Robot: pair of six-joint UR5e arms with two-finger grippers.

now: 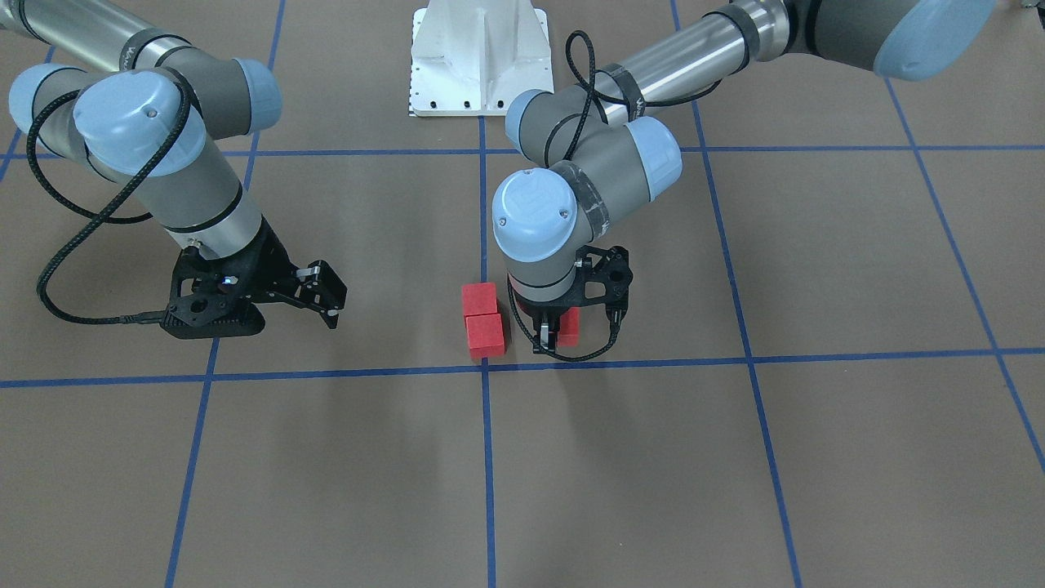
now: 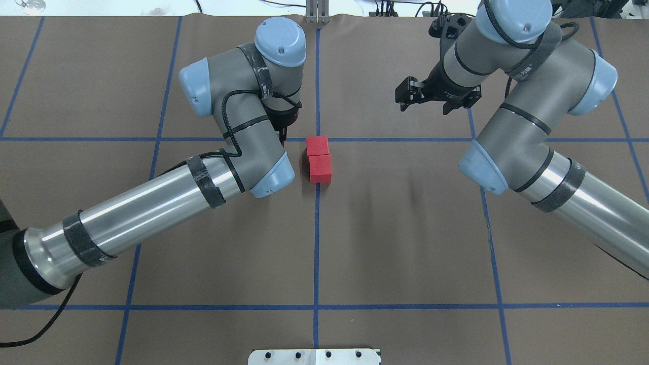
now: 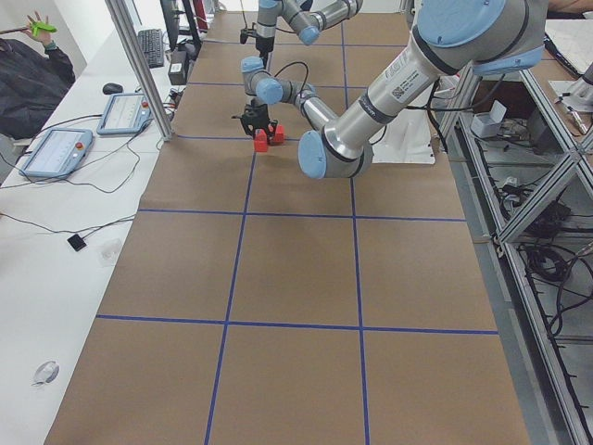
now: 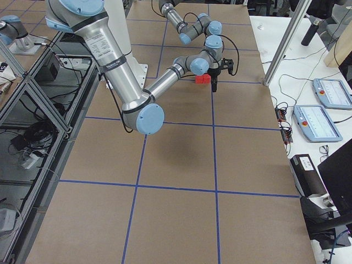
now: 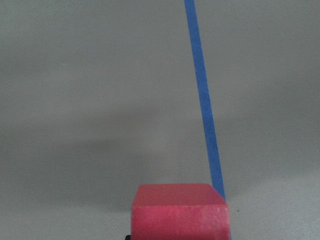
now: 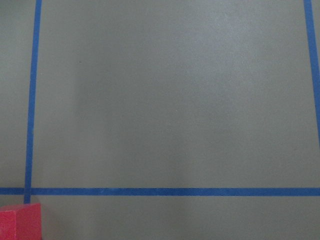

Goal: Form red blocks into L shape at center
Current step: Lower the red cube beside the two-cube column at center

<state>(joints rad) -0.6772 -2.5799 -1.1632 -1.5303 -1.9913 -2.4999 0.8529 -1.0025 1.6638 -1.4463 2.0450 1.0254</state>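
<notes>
Red block pair [image 1: 482,317] touching, 12 o'clock of center [image 1: 485,367] seen front-on; third red block [image 1: 570,325] clamped in left gripper [image 1: 559,336], 3 o'clock; right gripper [image 1: 336,304] spread wide.

Matte red blocks [image 1: 482,320], brown board [image 1: 735,474], blue tape lines [image 1: 488,457], white base [image 1: 480,57], grey arms [image 1: 204,196] with blue caps [image 1: 535,216]

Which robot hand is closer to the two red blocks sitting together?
Left. The left gripper, holding the third block, is just beside the pair; the right gripper hangs far off on the other side.
</notes>
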